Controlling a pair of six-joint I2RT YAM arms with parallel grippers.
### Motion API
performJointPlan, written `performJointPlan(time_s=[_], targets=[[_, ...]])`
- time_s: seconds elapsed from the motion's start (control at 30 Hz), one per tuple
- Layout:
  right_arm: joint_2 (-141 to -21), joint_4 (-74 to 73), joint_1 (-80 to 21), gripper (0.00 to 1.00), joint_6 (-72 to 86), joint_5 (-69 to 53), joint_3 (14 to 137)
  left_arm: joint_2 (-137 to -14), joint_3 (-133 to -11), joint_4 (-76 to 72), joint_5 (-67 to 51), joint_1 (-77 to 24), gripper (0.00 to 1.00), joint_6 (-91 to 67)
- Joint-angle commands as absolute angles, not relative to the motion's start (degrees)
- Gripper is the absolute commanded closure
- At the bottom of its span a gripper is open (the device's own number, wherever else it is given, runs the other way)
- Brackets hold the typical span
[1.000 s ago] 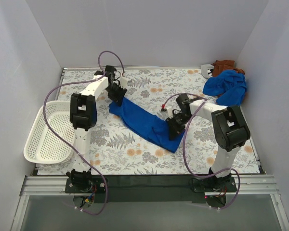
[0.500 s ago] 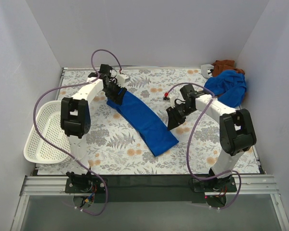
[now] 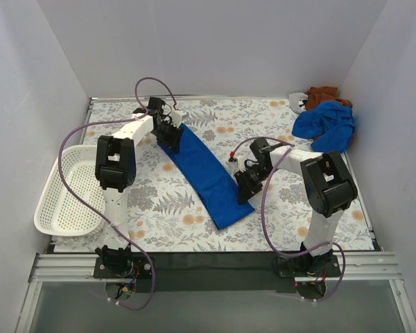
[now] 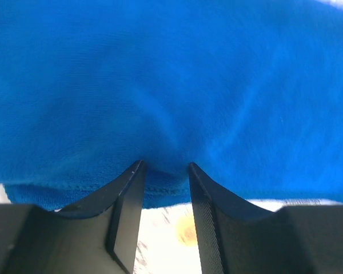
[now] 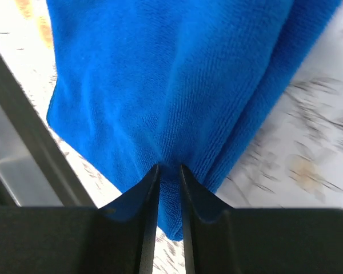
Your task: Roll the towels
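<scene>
Floral tabletop (image 3: 159,205), blue towel (image 3: 206,172) laid diagonal; left gripper (image 4: 164,168) & right gripper (image 5: 168,169) each near an end, fingers parted.

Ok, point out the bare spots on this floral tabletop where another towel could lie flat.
Bare floral tabletop lies along the far edge, between the left gripper and the crumpled blue towel heap, and nearer, between the white mesh basket and the long royal-blue cloth towel. The far right corner is crowded with that heap.
</scene>
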State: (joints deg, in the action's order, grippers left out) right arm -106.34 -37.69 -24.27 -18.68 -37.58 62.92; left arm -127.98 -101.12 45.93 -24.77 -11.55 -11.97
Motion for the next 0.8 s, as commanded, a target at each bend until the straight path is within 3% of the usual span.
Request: performJointPlan(time_s=[0.0,0.13,0.2,0.37,0.5,0.63,0.77], targets=[[-106.52,-34.72,-27.68,0.76,-16.27,-40.07,60.12,-132.43,-107.12,44.47,-27.86,-12.22,0.67,-11.78],[-107.31,-32.26,-31.72,0.73,-13.2,-43.93,59.59,-138.93,-116.08,45.26,-28.47,-15.11,0.66,-9.32],[-107.93,-31.91,-33.13,0.7,-12.48,-45.69,61.43,-141.4,-122.21,45.96,-29.96,-16.08,0.61,-8.53],[-99.87,-29.29,-32.79,0.62,-9.07,-47.55,60.84,-141.52,-125.34,42.2,-37.95,-16.52,0.35,-10.89],[-88.08,-26.1,-32.61,0.52,-6.33,-44.57,58.19,-134.59,-121.65,37.98,-39.72,-16.52,0.23,-12.04],[-85.86,-26.1,-31.91,0.52,-6.07,-42.19,60.46,-124.39,-116.47,36.66,-38.59,-15.91,0.21,-11.34],[-89.99,-24.79,-29.8,0.55,-4.49,-43.94,62.84,-108.05,-94.66,30.78,-37.26,-15.64,0.19,-9.59]])
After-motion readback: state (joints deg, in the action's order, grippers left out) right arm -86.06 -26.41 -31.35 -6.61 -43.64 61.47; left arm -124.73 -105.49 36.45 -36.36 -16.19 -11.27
